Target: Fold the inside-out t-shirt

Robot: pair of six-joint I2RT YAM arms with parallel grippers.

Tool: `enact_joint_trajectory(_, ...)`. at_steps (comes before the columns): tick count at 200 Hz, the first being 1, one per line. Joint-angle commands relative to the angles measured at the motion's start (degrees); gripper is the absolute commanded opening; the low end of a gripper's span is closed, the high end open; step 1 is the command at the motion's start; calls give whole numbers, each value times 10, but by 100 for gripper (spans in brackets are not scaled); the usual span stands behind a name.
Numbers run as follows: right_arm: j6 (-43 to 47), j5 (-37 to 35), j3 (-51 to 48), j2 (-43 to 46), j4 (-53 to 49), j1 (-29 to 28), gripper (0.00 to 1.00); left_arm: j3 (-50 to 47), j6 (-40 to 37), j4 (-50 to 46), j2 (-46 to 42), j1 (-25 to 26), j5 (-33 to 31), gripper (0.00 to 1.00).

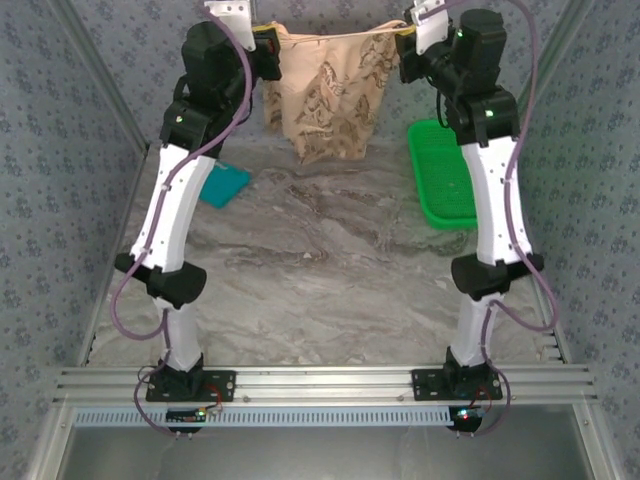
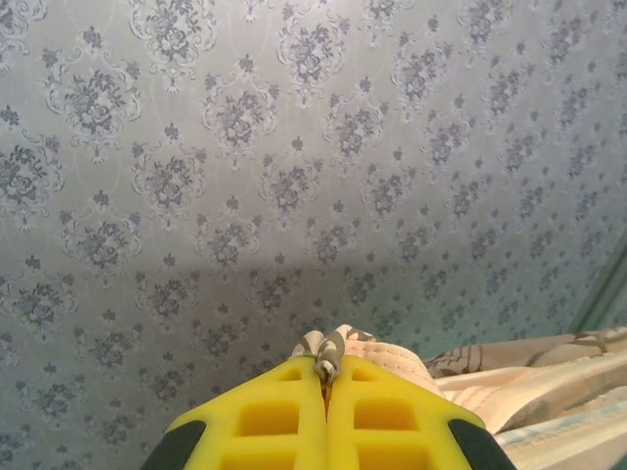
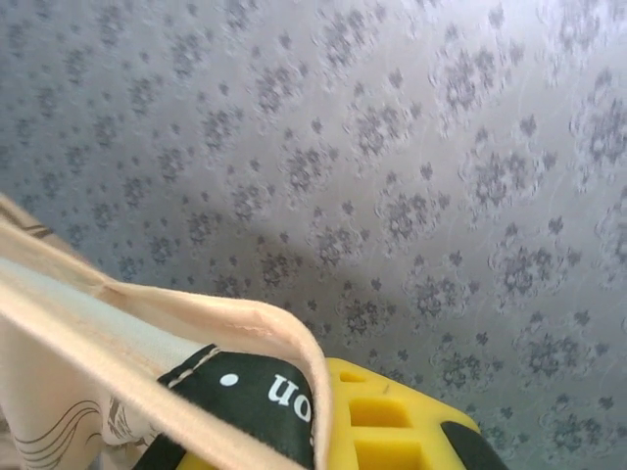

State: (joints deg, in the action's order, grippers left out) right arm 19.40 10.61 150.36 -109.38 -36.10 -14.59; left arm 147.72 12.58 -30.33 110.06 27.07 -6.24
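In the top external view, the inside-out t-shirt [image 1: 325,90] is seen stretched between the two raised arms at the far end of the desk [image 1: 300,270]. Its upper edge is held up at both corners, and the printed cloth hangs down from there in loose folds. Whether its lower edge touches the desk cannot be told. The left gripper [image 1: 264,42] is clenched on the shirt's left corner, and the right gripper [image 1: 405,36] on its right corner. A teal folded shirt [image 1: 222,185] is seen lying on the desk beside the left arm, and a green tray [image 1: 440,175] rests near the right arm, below and to the right of the hanging cloth.

In the left wrist view, the left gripper [image 2: 326,377] is shown with its yellow fingers [image 2: 265,416] pressed together, a small bunch of peach cloth pinched between their tips. The rest of the t-shirt [image 2: 529,377] runs off to the right. Patterned wallpaper [image 2: 294,147] is seen behind.

In the right wrist view, the right gripper [image 3: 328,436] is seen grasping the t-shirt [image 3: 147,313], whose hem is draped across and over a yellow finger [image 3: 392,421]. A dark label [image 3: 265,392] with white lettering is held against that finger.
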Motion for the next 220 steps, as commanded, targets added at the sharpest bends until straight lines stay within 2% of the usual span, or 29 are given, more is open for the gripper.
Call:
enact_joint_trajectory(1,76,11,-91,98,-10,-11,0,-107,-13,-17,-87,-15,-5,0)
enact_joint_trajectory(16,128,6,-235,169,-5,-37,0,-293,-26,61,-175,-14,6,0)
enact_joint_trajectory(30,169,-9,-419,249,46,-64,0,-499,-14,161,-271,-14,-3,0)
enact_joint_trajectory(45,185,-33,-602,333,97,-94,0,-699,28,248,-359,-14,-15,0)
enact_joint_trajectory(61,155,-54,-759,407,115,-130,0,-860,91,273,-434,-12,-14,0)
enact_joint_trajectory(73,139,-58,-866,457,112,-171,0,-960,148,264,-480,-8,-5,15)
enact_joint_trajectory(86,128,-53,-952,499,108,-224,1,-1070,217,270,-534,-1,9,43)
enact_joint_trajectory(94,131,-46,-1001,519,93,-253,10,-1127,256,263,-574,6,4,52)
enact_joint_trajectory(98,129,-46,-1019,525,88,-266,18,-1150,274,253,-595,12,-3,54)
enact_joint_trajectory(101,127,-48,-1033,528,85,-275,27,-1164,285,243,-610,16,-8,56)
enact_joint_trajectory(106,120,-51,-1049,531,76,-292,36,-1183,300,223,-634,21,-17,58)
enact_joint_trajectory(123,107,-7,-1064,530,21,-335,48,-1210,321,130,-715,24,-47,59)
enact_joint_trajectory(136,109,-2,-1070,527,-6,-348,57,-1204,294,76,-763,24,-73,58)
enact_joint_trajectory(152,106,-25,-1078,516,27,-345,63,-1183,247,59,-779,22,-76,57)
enact_joint_trajectory(171,100,-9,-1057,466,77,-334,72,-1147,227,60,-723,18,-70,58)
enact_joint_trajectory(190,45,0,-1014,372,155,-340,71,-1110,224,59,-641,9,-65,60)
enact_joint_trajectory(207,-14,-23,-955,264,217,-362,71,-1073,224,50,-570,-20,-57,61)
enact_joint_trajectory(220,-12,-43,-914,189,258,-387,74,-1044,226,40,-526,-54,-31,61)
